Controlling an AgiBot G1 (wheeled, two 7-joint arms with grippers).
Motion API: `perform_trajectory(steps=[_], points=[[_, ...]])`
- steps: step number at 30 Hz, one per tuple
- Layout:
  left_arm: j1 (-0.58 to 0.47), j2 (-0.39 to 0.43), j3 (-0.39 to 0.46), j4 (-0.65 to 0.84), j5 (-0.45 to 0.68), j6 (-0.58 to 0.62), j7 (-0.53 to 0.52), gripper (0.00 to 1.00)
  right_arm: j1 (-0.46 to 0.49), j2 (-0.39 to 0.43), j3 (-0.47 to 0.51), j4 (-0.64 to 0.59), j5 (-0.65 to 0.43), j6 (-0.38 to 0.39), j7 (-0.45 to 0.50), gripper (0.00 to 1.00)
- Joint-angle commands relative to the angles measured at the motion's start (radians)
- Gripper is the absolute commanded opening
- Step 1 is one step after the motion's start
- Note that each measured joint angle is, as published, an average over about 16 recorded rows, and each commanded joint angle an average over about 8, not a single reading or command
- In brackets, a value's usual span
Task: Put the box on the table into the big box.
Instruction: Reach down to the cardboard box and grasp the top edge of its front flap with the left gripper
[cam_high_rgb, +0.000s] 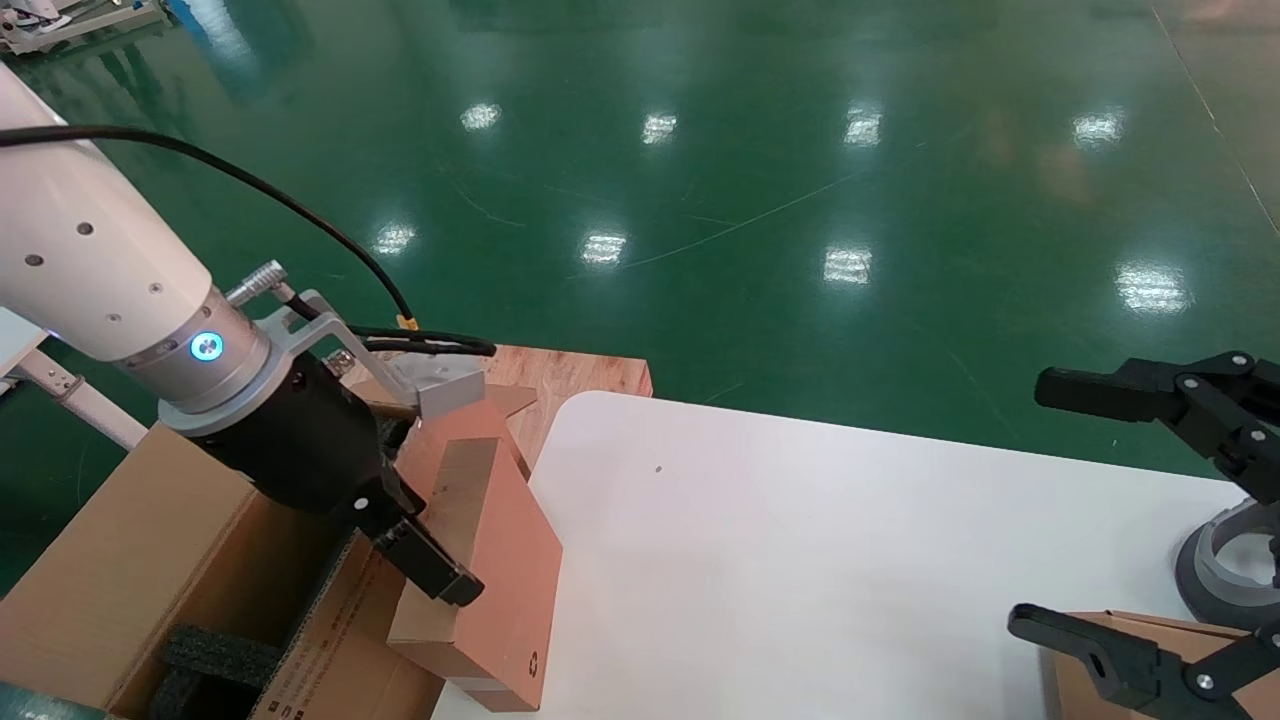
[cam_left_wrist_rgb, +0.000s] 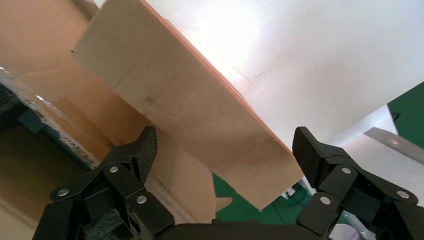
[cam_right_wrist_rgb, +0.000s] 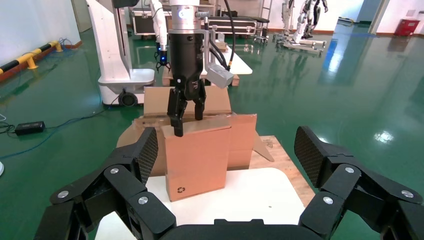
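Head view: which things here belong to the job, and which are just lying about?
Job:
- box, standing on edge under the left gripper, its fingers open astride the top edge
- big box, foam inside
- table

Lying about:
- wooden pallet
- another carton by the open, idle right gripper

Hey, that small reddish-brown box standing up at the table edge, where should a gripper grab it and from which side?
By its top edge, from above, with the fingers across its thin dimension: the box stands on edge with its broad faces upright, likely too wide to span. The left gripper straddles it there.
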Motion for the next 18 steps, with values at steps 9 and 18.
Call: perform_trajectory(steps=[9, 18], points=[[0.032, -0.012, 0.002, 0.017, -0.013, -0.02, 0.001, 1.0, 0.0, 0.0, 0.0, 0.0, 0.0, 0.0, 0.0, 1.0], [0.049, -0.011, 0.016, 0.027, 0.019, -0.05, -0.001, 1.0, 0.0, 0.0, 0.0, 0.0, 0.0, 0.0, 0.0, 1.0]])
